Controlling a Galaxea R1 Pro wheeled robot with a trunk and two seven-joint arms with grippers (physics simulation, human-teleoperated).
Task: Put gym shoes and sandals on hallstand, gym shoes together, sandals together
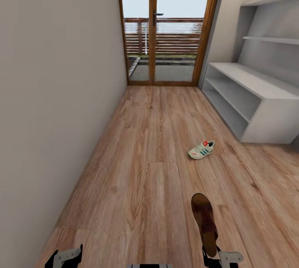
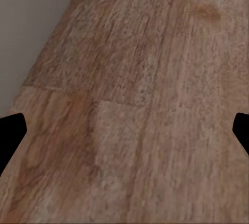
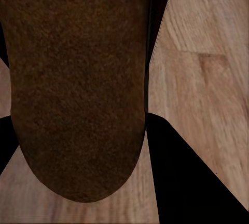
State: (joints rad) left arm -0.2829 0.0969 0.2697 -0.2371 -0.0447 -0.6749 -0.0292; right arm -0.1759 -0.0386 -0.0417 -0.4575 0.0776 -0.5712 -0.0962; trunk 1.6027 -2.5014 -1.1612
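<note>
The right gripper [image 1: 214, 257] carries a brown leather sandal with a tan-brown footbed [image 1: 204, 222], clamped at its heel end, so the sole points forward over the light brown wood-plank corridor floor [image 1: 145, 156]. I judge it is held like this for the trip to the light grey hallstand with a low two-tier bench [image 1: 249, 93], which stands ahead on the right and has nothing on it yet. In the right wrist view the sandal's dark sole [image 3: 78, 78] sits between the black fingers [image 3: 181, 172]. One white gym shoe with green stripes [image 1: 202, 149] lies on the floor, near the rack. The left gripper [image 2: 124, 130] is spread wide and holds nothing.
</note>
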